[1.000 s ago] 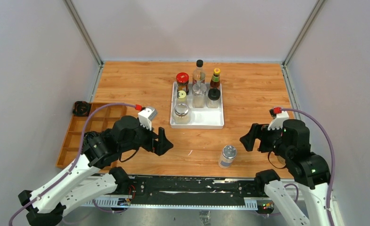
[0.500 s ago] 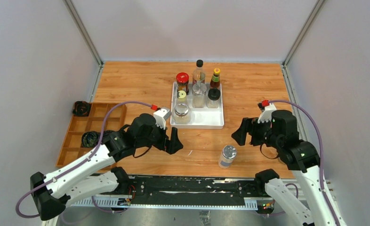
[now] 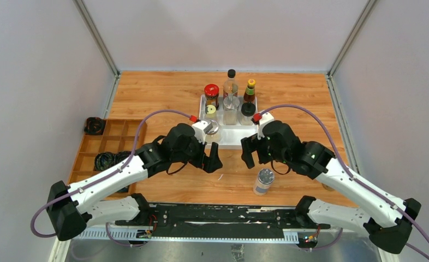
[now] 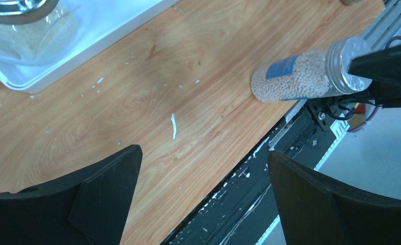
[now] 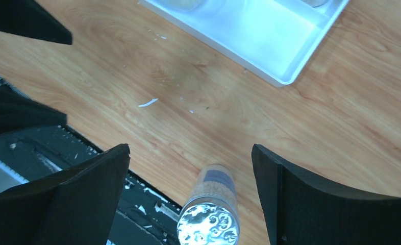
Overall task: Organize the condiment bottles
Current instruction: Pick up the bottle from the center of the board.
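Several condiment bottles stand in the white tray (image 3: pixel 230 136): a red-capped jar (image 3: pixel 211 90), a tall clear bottle with a black cap (image 3: pixel 231 82), a yellow-capped bottle (image 3: pixel 250 90), a black-capped jar (image 3: pixel 248 111) and a silver-lidded jar (image 3: pixel 212 127). One silver-capped jar of pale granules (image 3: pixel 263 181) stands alone on the table near the front edge. It also shows in the left wrist view (image 4: pixel 300 76) and the right wrist view (image 5: pixel 211 209). My right gripper (image 3: pixel 249 154) is open just above and behind it (image 5: pixel 191 189). My left gripper (image 3: pixel 213 162) is open and empty (image 4: pixel 203 199), left of that jar.
A wooden compartment box (image 3: pixel 100 143) at the left holds black coiled cables (image 3: pixel 104 161); another coil (image 3: pixel 94 125) lies beside it. A black rail (image 3: pixel 218 214) runs along the near edge. The tray's front corner shows in the wrist views (image 5: pixel 282 76).
Both arms have swung inward toward the table's middle. The right gripper moved left to above the lone jar; the left gripper moved right, in front of the tray. Both stayed open.
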You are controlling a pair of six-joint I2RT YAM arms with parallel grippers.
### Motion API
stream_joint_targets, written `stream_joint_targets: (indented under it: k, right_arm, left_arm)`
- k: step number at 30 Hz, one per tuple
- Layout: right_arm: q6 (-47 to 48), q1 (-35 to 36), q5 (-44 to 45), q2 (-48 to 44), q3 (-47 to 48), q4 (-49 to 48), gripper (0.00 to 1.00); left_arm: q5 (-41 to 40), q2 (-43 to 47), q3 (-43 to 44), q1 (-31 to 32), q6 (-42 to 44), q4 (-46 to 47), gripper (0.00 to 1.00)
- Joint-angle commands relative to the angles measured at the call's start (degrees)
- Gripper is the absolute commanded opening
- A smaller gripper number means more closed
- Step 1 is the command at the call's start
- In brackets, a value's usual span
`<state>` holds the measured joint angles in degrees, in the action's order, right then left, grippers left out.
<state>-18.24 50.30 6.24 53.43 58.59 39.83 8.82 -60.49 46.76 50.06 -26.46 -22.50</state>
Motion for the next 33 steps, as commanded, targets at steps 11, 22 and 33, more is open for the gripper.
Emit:
stream_joint_targets:
  k: [11, 22, 33]
  right_arm:
    - [-3.27, 3.79, 10.99, -1.56, -5.33, -1.65, 0.95]
    - [-6.76, 12.98, 19.14, -0.1, -6.18, -1.63, 0.96]
    - [-15.67, 12.99, 25.67, -6.49, -10.42, 5.5, 0.94]
  left_arm:
    - [-0.75, 0.2, 2.6, 0.47, 3.02, 0.02, 1.0]
    - [-2.4, 4.7, 0.96, 0.56, 1.07, -0.17, 1.0]
    - [-0.32, 6.17, -1.33, 0.56, 0.79, 1.1, 1.0]
